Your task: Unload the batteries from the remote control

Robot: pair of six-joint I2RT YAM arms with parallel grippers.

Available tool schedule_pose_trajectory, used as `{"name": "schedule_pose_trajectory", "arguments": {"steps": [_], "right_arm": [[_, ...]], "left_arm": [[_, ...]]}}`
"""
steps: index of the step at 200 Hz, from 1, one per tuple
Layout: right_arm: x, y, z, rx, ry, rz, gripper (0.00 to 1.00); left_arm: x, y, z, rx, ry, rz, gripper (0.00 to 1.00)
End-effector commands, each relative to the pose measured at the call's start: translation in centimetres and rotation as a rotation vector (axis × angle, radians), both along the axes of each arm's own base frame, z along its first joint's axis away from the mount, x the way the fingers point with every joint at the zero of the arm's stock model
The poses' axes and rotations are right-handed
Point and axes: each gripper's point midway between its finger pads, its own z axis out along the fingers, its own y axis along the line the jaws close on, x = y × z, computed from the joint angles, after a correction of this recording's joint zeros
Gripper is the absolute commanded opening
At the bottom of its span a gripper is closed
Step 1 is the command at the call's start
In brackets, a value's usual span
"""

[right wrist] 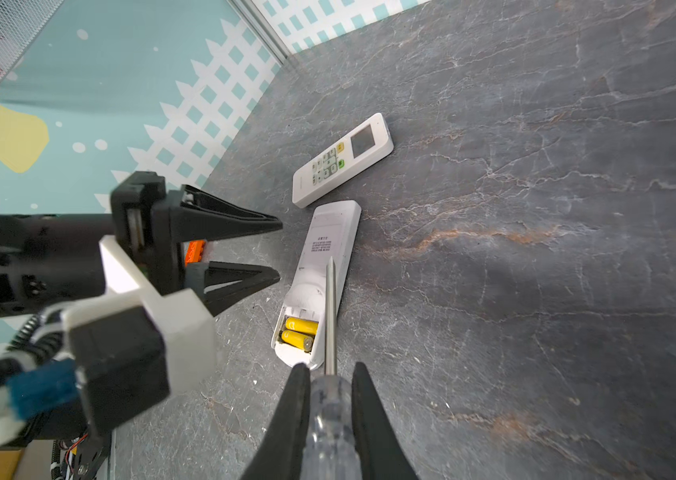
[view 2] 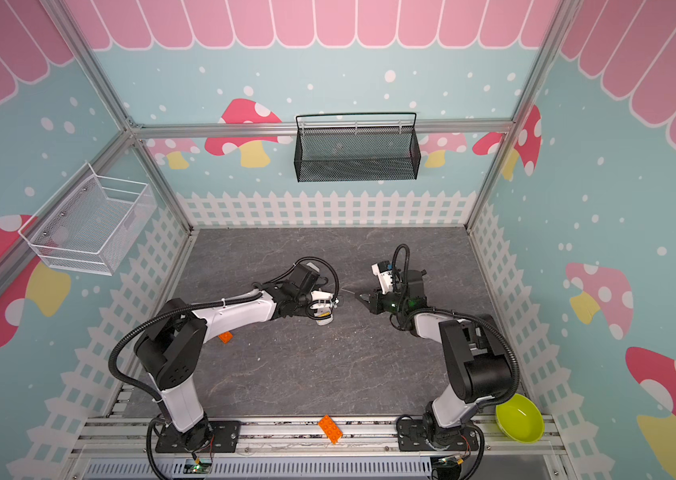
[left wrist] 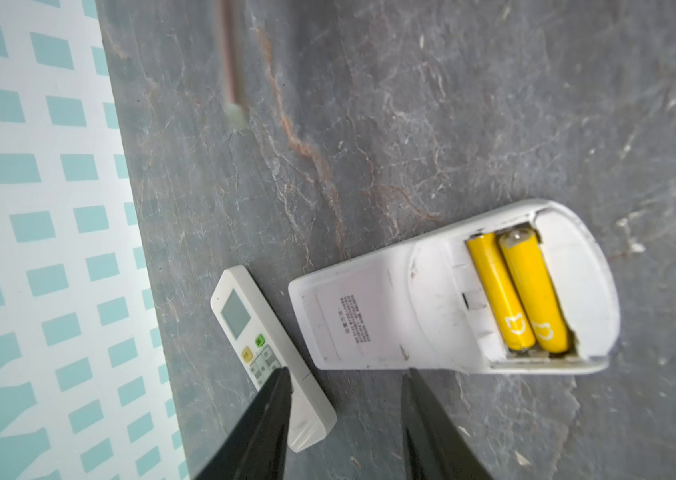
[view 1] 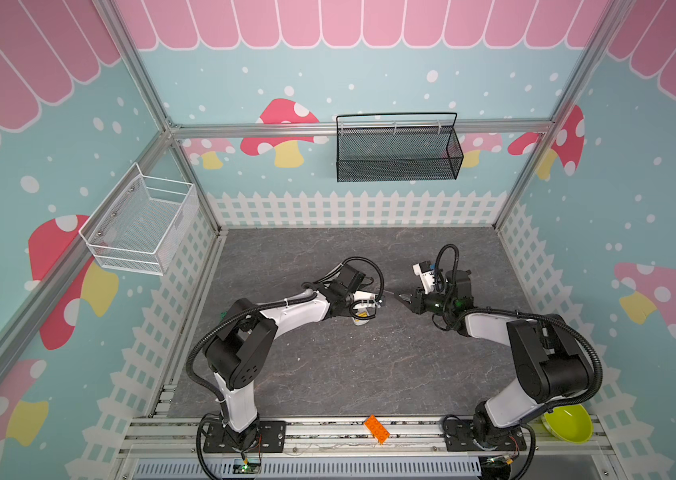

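A white remote control (left wrist: 390,316) lies face down on the grey table with its battery bay uncovered. Two yellow batteries (left wrist: 519,291) sit side by side in the bay, also seen in the right wrist view (right wrist: 298,332). My left gripper (left wrist: 344,372) hovers open beside the remote's plain end, nothing between its fingers. My right gripper (right wrist: 330,368) is shut on a clear-handled screwdriver (right wrist: 330,415), whose metal shaft (right wrist: 330,316) reaches over the remote next to the bay. In both top views the remote (view 1: 361,321) is mostly hidden under the left wrist.
A second white remote (right wrist: 344,160) lies face up beside the first, near the left fingertip (left wrist: 278,386). An orange brick (view 1: 377,429) and a green bowl (view 1: 568,424) sit at the front rail. A black mesh basket (view 1: 398,149) and a white wire basket (view 1: 141,224) hang on the walls.
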Motion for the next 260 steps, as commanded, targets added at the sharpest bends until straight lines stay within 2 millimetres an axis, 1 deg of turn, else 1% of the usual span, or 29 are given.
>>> {"name": "schedule_pose_trajectory", "arguments": {"steps": [1,12,24,34,44,52,64,78,92,96,100,102,112,124,140,150,158,173,196,210,222,235,238,246,250,251,253,260], "right_arm": [[-0.2,0.4,-1.2,-0.033,0.040,0.022,0.00],[-0.7,0.7,-1.8,-0.055,0.055,0.039,0.00],[-1.1,1.3,-2.6,-0.077,0.078,0.062,0.00],[-1.2,1.8,-3.2,-0.092,0.096,0.076,0.00],[-1.0,2.1,-3.8,-0.102,0.120,0.074,0.00],[-0.6,2.3,-4.2,-0.105,0.135,0.066,0.00],[0.1,2.4,-4.6,-0.108,0.151,0.049,0.00],[0.9,3.0,-5.4,-0.116,0.162,0.057,0.00],[1.7,4.0,-5.8,-0.121,0.162,0.092,0.00],[2.0,4.4,-5.9,-0.123,0.161,0.104,0.00],[2.3,4.7,-5.5,-0.121,0.145,0.117,0.00],[2.3,4.9,-6.3,-0.125,0.161,0.126,0.00],[2.8,5.8,-7.1,-0.122,0.166,0.154,0.00],[3.3,6.9,-7.6,-0.114,0.163,0.191,0.00],[3.2,9.0,-7.8,-0.096,0.151,0.265,0.00],[2.8,10.3,-7.7,-0.079,0.140,0.319,0.00],[2.3,11.2,-7.4,-0.061,0.132,0.360,0.00],[1.9,11.9,-7.0,-0.042,0.122,0.397,0.00],[1.9,11.7,-5.9,-0.039,0.088,0.406,0.00],[2.3,11.0,-5.2,-0.050,0.070,0.389,0.00],[3.2,9.5,-4.6,-0.069,0.065,0.329,0.00],[4.2,7.3,-3.5,-0.078,0.053,0.248,0.00],[4.3,6.8,-3.4,-0.081,0.051,0.231,0.00],[4.6,5.6,-2.4,-0.087,0.025,0.193,0.00],[4.6,5.0,-2.5,-0.093,0.028,0.177,0.00],[4.6,4.9,-1.9,-0.091,0.014,0.174,0.00],[4.6,4.7,-1.3,-0.091,0.002,0.168,0.00],[4.6,3.9,-0.6,-0.094,-0.012,0.144,0.00]], "left_arm": [[-0.1,1.1,2.5,-0.089,0.084,0.126,0.50],[0.2,1.6,3.0,-0.127,0.105,0.228,0.57],[0.8,2.2,3.5,-0.190,0.114,0.366,0.70],[1.1,2.6,3.9,-0.256,0.134,0.500,0.76],[0.6,2.9,3.9,-0.324,0.212,0.639,0.76],[-0.2,2.9,3.7,-0.379,0.297,0.720,0.77],[-1.3,2.7,3.3,-0.424,0.372,0.767,0.84],[-2.1,2.1,3.0,-0.402,0.402,0.682,0.86],[-2.3,2.2,3.1,-0.305,0.365,0.520,0.88],[-2.2,2.2,3.3,-0.282,0.355,0.476,0.90],[-2.3,2.4,3.4,-0.258,0.349,0.432,0.97],[-2.4,2.4,3.5,-0.246,0.347,0.411,0.99],[-2.4,2.7,3.8,-0.190,0.322,0.288,0.99],[-2.5,3.2,4.2,-0.170,0.319,0.161,0.99],[-3.2,3.7,4.7,-0.159,0.350,-0.011,0.99],[-3.7,4.1,4.2,-0.117,0.364,-0.096,0.99],[-4.1,4.6,3.4,-0.058,0.375,-0.160,0.99],[-4.3,5.2,1.9,0.028,0.372,-0.248,0.99],[-3.9,5.1,-0.1,0.066,0.400,-0.288,0.99],[-3.4,4.7,-1.4,0.075,0.424,-0.277,0.99],[-2.5,4.3,-2.1,0.073,0.432,-0.241,0.99],[-1.7,4.1,-2.8,0.068,0.445,-0.176,0.99],[-1.5,4.1,-3.0,0.066,0.448,-0.159,0.99],[-1.1,4.2,-3.5,0.061,0.452,-0.114,0.99],[-1.0,4.2,-3.8,0.060,0.458,-0.094,0.99],[-1.0,4.2,-3.8,0.058,0.460,-0.088,0.99],[-1.0,4.3,-3.9,0.058,0.463,-0.079,0.99],[-1.1,4.4,-4.4,0.059,0.474,-0.063,0.99]]}}
